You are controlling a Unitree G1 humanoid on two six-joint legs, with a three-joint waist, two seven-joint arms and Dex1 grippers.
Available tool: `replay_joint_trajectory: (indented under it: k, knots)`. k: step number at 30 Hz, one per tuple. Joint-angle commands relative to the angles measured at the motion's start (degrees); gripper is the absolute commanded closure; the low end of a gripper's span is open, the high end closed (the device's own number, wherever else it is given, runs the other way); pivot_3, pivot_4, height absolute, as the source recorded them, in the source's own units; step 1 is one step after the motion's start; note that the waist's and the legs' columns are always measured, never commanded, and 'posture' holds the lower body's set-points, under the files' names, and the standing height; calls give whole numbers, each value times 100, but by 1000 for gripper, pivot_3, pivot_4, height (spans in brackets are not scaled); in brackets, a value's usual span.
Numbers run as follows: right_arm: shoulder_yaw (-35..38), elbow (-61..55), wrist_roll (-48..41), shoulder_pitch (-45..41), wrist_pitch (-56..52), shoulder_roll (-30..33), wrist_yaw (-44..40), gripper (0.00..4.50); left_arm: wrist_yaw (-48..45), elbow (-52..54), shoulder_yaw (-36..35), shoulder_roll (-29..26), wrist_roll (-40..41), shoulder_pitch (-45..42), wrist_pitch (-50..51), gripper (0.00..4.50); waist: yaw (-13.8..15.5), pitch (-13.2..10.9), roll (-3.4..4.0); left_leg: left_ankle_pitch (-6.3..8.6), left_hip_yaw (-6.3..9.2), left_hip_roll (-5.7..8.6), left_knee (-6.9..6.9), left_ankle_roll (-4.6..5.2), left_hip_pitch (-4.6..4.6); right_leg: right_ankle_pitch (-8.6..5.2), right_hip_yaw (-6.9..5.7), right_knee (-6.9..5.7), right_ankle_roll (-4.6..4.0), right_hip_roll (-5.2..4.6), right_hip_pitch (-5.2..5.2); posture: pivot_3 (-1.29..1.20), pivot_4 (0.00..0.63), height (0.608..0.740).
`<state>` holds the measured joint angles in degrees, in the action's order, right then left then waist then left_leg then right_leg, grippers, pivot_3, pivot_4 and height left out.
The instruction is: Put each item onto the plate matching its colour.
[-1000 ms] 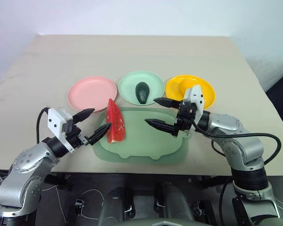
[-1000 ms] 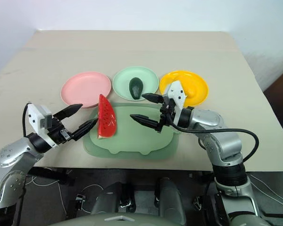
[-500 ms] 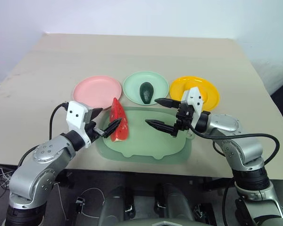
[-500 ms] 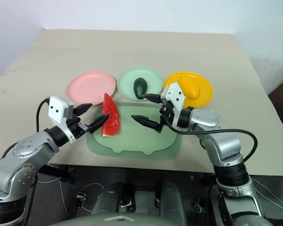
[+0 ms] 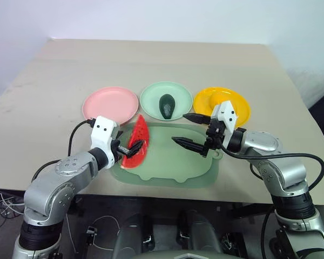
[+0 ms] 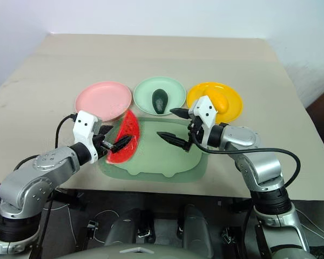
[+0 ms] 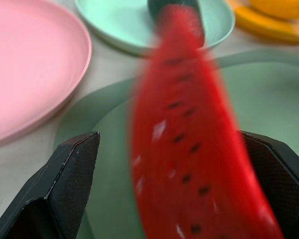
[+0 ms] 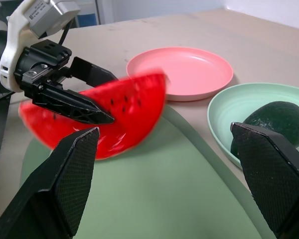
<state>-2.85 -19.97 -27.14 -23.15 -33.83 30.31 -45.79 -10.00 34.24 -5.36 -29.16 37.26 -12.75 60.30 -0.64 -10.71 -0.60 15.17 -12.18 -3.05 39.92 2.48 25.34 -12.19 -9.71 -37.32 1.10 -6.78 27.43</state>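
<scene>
The red watermelon wedge (image 5: pixel 136 145) leans on the left part of the green mat (image 5: pixel 175 164), blurred in the left wrist view (image 7: pixel 189 139). My left gripper (image 5: pixel 130 144) is open and straddles it, one finger (image 7: pixel 70 179) on each side. The pink plate (image 5: pixel 110 104) lies bare just behind. A dark avocado (image 5: pixel 167 104) rests on the mint green plate (image 5: pixel 151 97). A yellow fruit (image 6: pixel 218 101) sits on the yellow plate (image 6: pixel 229 113). Above the mat's right half, my right gripper (image 5: pixel 183 129) hangs open with nothing in it.
The three plates stand in a row behind the mat on a beige table (image 5: pixel 151 59). The table's front edge runs just below the mat. A black cable (image 5: pixel 308 162) loops by my right arm.
My left gripper has swung right and forward to the wedge, which now sits between its fingers. The wedge has tipped from standing upright to leaning. The right gripper has held still.
</scene>
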Motion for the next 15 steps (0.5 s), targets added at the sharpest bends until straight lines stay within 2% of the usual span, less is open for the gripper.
replay_joint_trajectory:
  k: [1,9,10,15]
  knots:
    - [13,-169,34,-44,58,40,57,25,160,23,-112,14,-49,-134,299,0,4,0,0,0,1,0,2,0,0,0,0,0,0,0,-1,0,150,696]
    - [-44,-15,180,-133,77,37,116,25,-51,64,-91,-84,37,-151,716,0,-1,0,0,0,2,0,3,0,0,0,-1,0,0,0,-1,0,150,696]
    - [-53,-9,199,-131,71,36,128,0,-129,56,-91,-98,60,-164,719,387,-1,0,0,0,2,0,3,0,0,0,-1,0,0,0,-1,0,150,696]
    - [-85,-33,258,-81,72,34,145,0,-208,-4,-178,-77,88,-229,793,1682,3,0,0,0,2,1,4,0,0,0,-1,0,-1,-3,-2,0,150,696]
